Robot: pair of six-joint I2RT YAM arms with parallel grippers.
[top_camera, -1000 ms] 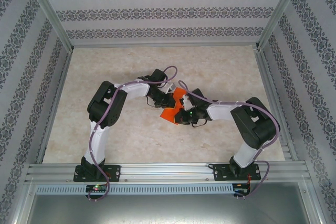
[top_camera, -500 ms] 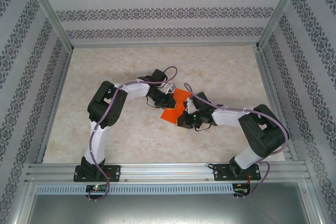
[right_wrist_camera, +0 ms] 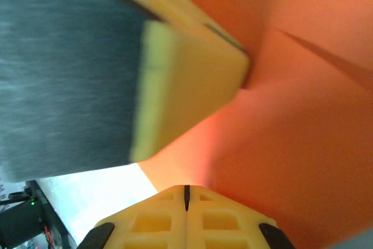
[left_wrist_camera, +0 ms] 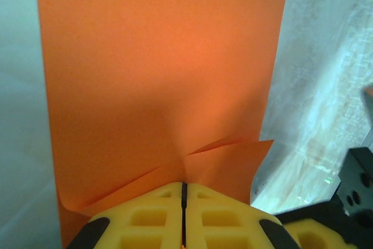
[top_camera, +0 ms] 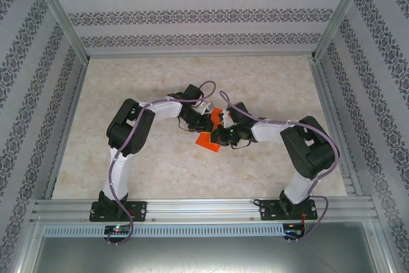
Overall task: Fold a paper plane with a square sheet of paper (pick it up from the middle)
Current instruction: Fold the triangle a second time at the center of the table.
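The sheet (top_camera: pixel 208 139) is at the middle of the frame in the top view, over the marbled table (top_camera: pixel 128 94), between the two arms. It is bright orange-red, plain on every face that shows, and bent up into folds instead of lying flat.

The left gripper (left_wrist_camera: pixel 183 186) has its yellow fingers pressed together at the bottom centre of the left wrist view, pinching the sheet. From there the paper runs up as a wide smooth band to the top edge. Two creased flaps spread left and right just above the fingertips.

The right gripper (right_wrist_camera: pixel 186 190) is also fully closed, at the bottom centre of its own view, moving over the sheet. Orange paper covers the right half, with a sharp crease in the upper right. A blurred yellow finger (right_wrist_camera: pixel 186 86) of the left gripper lies against the paper in the upper middle.
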